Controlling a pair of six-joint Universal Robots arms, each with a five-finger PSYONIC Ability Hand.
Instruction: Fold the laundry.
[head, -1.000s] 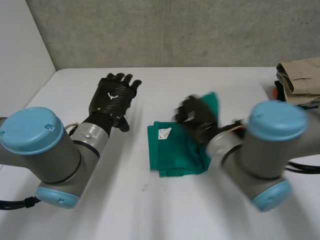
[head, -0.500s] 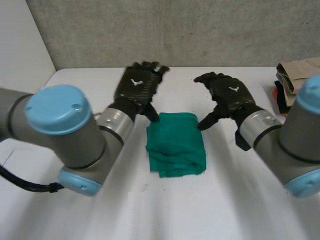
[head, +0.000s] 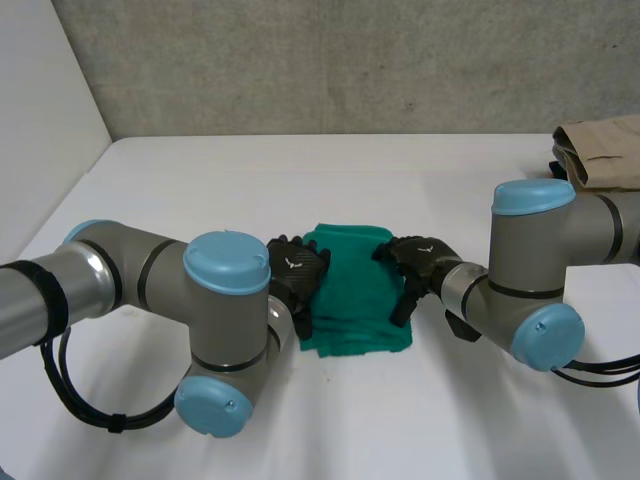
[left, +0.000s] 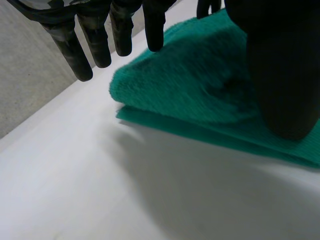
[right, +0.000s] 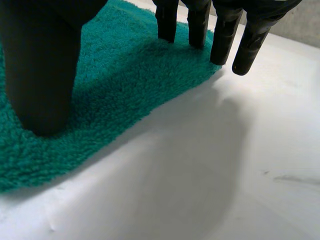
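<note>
A folded green towel (head: 355, 290) lies on the white table (head: 200, 190) between both arms. My left hand (head: 295, 278) rests at the towel's left edge, fingers straight and open. In the left wrist view its fingers (left: 122, 30) hang over the towel (left: 200, 85) and the thumb (left: 282, 75) presses on the cloth. My right hand (head: 415, 265) sits at the towel's right edge, open as well. In the right wrist view its fingers (right: 225, 35) hover at the edge of the towel (right: 125, 75) and its thumb (right: 42, 70) rests on the pile.
A stack of folded beige clothes (head: 600, 160) with something orange beneath sits at the table's far right edge. A grey wall runs behind the table, a white wall on the left.
Both hands have dropped from above the far end of the towel down to its left and right edges. A second ago the right hand was on the towel, folding it over.
</note>
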